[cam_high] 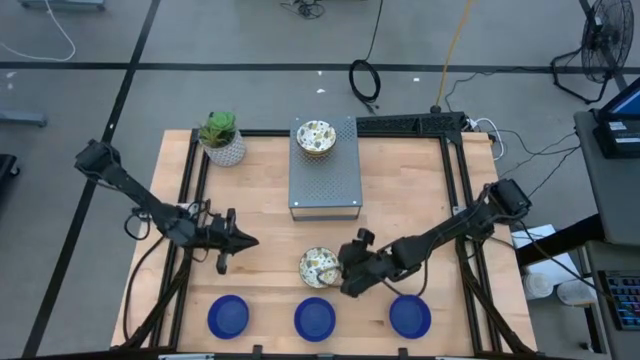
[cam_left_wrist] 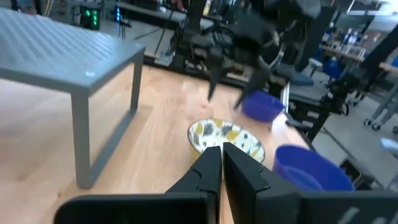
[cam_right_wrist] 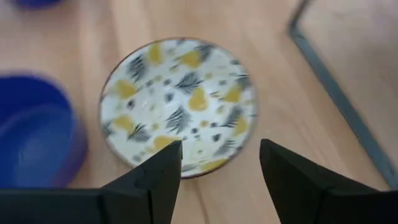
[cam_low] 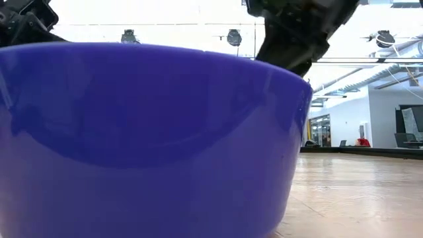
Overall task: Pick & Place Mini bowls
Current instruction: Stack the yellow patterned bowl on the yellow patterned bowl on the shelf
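At the near edge of the counter, at 6 o'clock in the high view, we see three blue bowls in a row: the left blue bowl, the middle blue bowl and the right blue bowl. One of them fills almost all of the low view. A little farther, near the centre, a patterned bowl stands on the wood, cream-white with yellow and dark leaf marks inside. The right end effector is just beside it at its 3 o'clock side, and its fingers are partly open with nothing between them; in the right wrist view the bowl lies just beyond the two fingertips. The left end effector hangs toward 9 o'clock, apart from this bowl, with its fingers pressed narrow together and holding nothing. Farther, toward 12 o'clock, a grey perforated stand carries another patterned bowl at its far end. At 11 o'clock a potted plant stands in a white pot.
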`<state>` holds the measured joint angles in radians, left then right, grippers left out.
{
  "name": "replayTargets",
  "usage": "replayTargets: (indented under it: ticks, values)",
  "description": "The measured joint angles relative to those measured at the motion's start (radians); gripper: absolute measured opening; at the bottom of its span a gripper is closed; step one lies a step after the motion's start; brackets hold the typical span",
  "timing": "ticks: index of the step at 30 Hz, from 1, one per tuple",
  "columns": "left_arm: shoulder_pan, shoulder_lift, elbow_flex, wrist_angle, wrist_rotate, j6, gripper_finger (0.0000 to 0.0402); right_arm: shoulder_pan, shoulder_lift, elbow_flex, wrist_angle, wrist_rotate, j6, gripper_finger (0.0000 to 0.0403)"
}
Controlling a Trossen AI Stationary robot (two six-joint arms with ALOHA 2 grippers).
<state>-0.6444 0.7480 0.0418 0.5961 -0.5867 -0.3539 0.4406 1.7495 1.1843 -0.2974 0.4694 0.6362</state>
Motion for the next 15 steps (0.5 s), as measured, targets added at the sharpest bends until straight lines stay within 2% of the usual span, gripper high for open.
replayTargets:
  ticks: [3,6,10,15]
  values:
    - [0.0,0.041,0.0,-0.001,-0.005,-0.035,0.0021,-0.042,-0.01,0.0,-0.112,-0.028,0.123,0.0201]
    - [0.0,0.071,0.0,-0.001,-0.006,-0.073,0.0012,-0.081,-0.009,-0.002,-0.163,-0.112,0.185,0.0201]
    - [0.0,0.091,0.0,0.003,-0.018,-0.079,0.0004,-0.107,0.008,-0.001,-0.145,-0.185,0.189,0.0201]
    - [0.0,0.096,0.0,0.009,-0.023,-0.095,0.0023,-0.108,0.005,-0.001,-0.094,-0.184,0.166,0.0201]
